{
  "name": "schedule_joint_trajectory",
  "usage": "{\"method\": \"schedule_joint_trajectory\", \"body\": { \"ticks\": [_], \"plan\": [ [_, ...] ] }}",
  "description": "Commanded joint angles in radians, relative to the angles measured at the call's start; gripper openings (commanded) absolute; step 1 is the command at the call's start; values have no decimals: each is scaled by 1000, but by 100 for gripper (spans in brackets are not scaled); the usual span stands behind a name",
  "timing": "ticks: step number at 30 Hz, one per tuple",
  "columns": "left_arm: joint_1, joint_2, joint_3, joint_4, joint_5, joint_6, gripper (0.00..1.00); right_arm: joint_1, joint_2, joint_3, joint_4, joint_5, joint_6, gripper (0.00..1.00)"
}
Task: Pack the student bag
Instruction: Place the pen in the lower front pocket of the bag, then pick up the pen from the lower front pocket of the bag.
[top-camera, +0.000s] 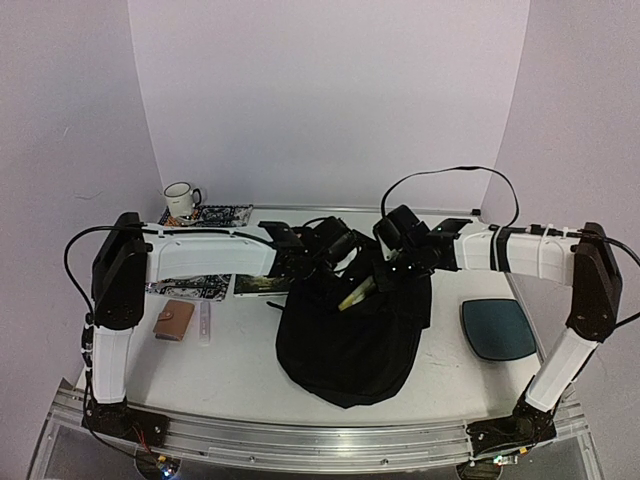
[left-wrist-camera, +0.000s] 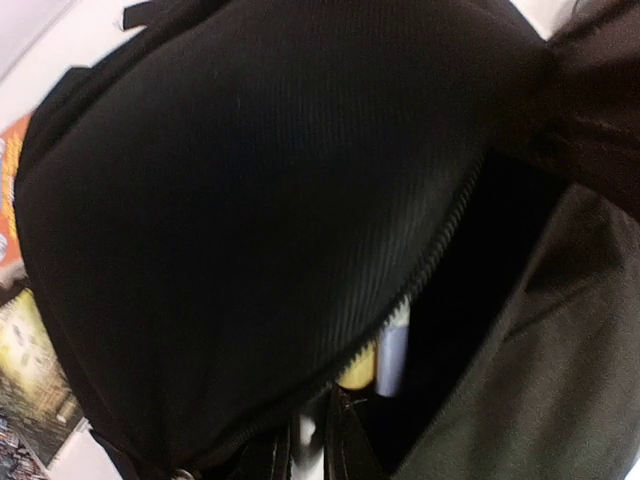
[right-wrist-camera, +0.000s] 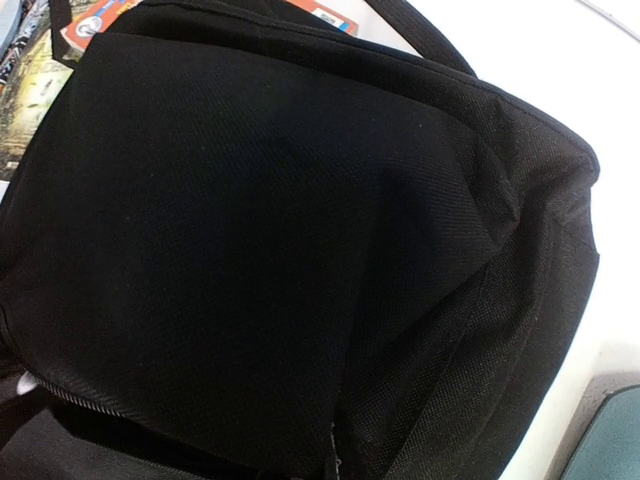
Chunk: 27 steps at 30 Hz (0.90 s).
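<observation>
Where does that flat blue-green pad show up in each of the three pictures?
Top external: the teal pad sits right of the black bag.
Left wrist: not in it.
Right wrist: a sliver of it in the bottom right corner.
Shared landmark: the black bag, filling both wrist views.

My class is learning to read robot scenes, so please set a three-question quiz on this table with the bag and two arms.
1. True or false: the wallet lies left of the bag.
2. The pad lies: A) inside the bag B) right of the bag C) left of the bag.
3. Fill in: the left gripper and right gripper are both ___ on the bag's top edge.
Key: 1 true; 2 B; 3 shut.
</observation>
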Motion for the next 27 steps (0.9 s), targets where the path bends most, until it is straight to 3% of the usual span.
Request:
{"method": "schedule_joint_trajectory", "body": {
  "ticks": [1,15,27],
  "plan": [
    [-3,20,101,26,-77,69,0,13,-66,1,26,-34,13,0],
    [-3,7,26,158,-104,77,28,14,-75,-16,56,-61,23,0],
    [-2,-183,-135,163,-136,-23,39,13,-63,-21,58,-59,27,0]
  ]
}}
